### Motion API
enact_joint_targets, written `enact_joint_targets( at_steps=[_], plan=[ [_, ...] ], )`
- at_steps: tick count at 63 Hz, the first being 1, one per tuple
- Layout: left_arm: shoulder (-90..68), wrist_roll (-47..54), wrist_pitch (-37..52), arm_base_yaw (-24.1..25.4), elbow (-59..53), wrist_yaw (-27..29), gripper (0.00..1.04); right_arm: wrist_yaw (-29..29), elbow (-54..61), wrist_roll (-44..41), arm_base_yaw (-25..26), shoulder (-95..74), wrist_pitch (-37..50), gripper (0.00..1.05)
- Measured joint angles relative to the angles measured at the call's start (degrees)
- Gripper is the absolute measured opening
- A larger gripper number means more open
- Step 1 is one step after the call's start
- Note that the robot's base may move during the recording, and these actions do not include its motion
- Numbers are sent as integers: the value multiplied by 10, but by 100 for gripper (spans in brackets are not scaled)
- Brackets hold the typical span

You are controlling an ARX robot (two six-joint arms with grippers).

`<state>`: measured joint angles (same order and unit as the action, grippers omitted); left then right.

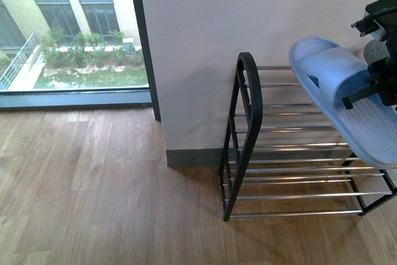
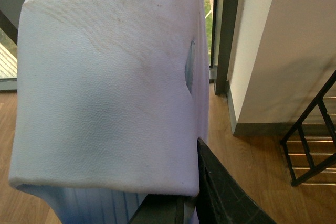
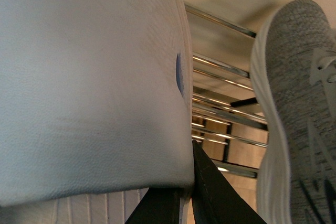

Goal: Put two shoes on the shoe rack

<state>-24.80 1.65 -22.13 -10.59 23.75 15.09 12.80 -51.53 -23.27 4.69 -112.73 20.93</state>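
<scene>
Pale blue foam slide point(image 1: 347, 100) hangs in the right gripper point(image 1: 372, 88) at 3 o'clock in the front view, tilted, toe toward 10 o'clock, ribbed footbed facing up. It is above the upper tiers of the shoe rack point(image 1: 248, 116), not resting on any bar. Rack stands on the wood floor point(image 1: 93, 178) at 4 o'clock, against the white wall point(image 1: 248, 10); black rounded side frame, chrome bars. Window point(image 1: 68, 23) at 10 o'clock.

Right wrist view: slide's strap point(image 3: 89, 82) fills most of the picture, right gripper point(image 3: 184, 203) clamped on the slide's edge, dark finger point(image 3: 215, 192) just under the strap. Grey knit sneaker point(image 3: 299, 114) with white sole beside it, over the chrome bars point(image 3: 220, 108); contact with bars, cannot tell.

Left wrist view: second slide point(image 2: 105, 87), same pale blue, pinched by the left gripper point(image 2: 184, 203). Rack's lower corner point(image 2: 310, 150) near, apart from the slide. Left arm out of the front view.
</scene>
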Motion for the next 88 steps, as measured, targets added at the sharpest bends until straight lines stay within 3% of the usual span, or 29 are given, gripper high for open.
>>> enact_joint_targets(
  at_steps=[20,40,67,88],
  plan=[
    [0,0,0,0,0,0,2,33,-76,-38,38,-78,-10,1],
    [0,0,0,0,0,0,2,23,-191,57,60,-154,-99,1],
    [0,0,0,0,0,0,2,68,-279,68,66,-205,-109,2],
    [0,0,0,0,0,0,2,64,-268,68,69,-199,-78,50]
  ],
)
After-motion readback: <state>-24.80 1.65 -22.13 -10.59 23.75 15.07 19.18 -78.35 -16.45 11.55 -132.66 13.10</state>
